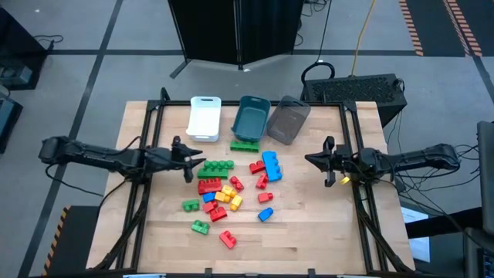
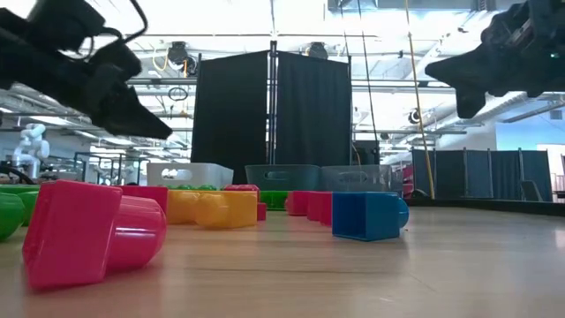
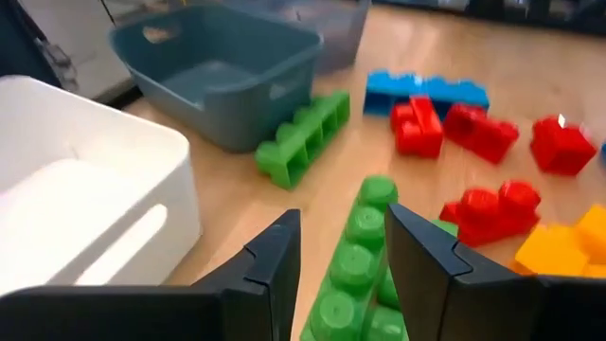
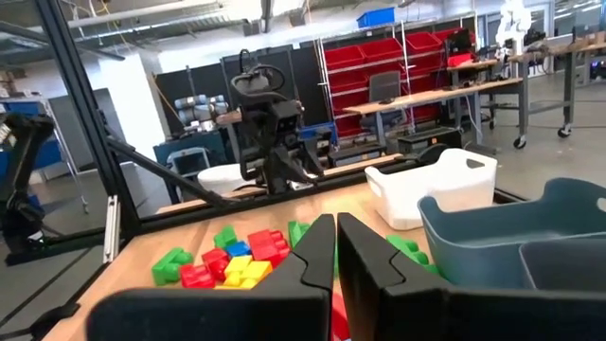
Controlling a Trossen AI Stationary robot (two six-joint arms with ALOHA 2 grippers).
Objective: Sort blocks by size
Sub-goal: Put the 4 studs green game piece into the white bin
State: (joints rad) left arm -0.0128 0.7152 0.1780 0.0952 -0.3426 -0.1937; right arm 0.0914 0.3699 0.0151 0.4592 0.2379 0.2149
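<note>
Left gripper: your left gripper point(image 1: 187, 164) hangs above the table's left side, just beside the long green block point(image 1: 215, 167). In its wrist view the dark angular fingers point(image 3: 275, 265) stand apart with nothing between them, and that green brick's round studs show through the gap.

Right gripper: your right gripper point(image 1: 324, 159) waits over the table's right side, well apart from the pile. Its fingers point(image 4: 317, 251) sit almost together, with only a thin slit between them, and grip nothing.

Blocks: you see glossy studded plastic bricks point(image 1: 226, 193) in red, green, blue, yellow and orange scattered over the middle of the table. A long blue block point(image 1: 272, 165) lies at the pile's right edge. Another long green brick point(image 1: 245, 145) lies against the front of the teal bin.

Bins: three smooth rectangular tubs with rounded corners stand in a row at the far edge: white bin point(image 1: 204, 118), teal bin point(image 1: 252, 117), and grey bin point(image 1: 288, 120), the last set askew.

Table: pale wood planks point(image 1: 324, 232) with visible grain, framed by black rails.
</note>
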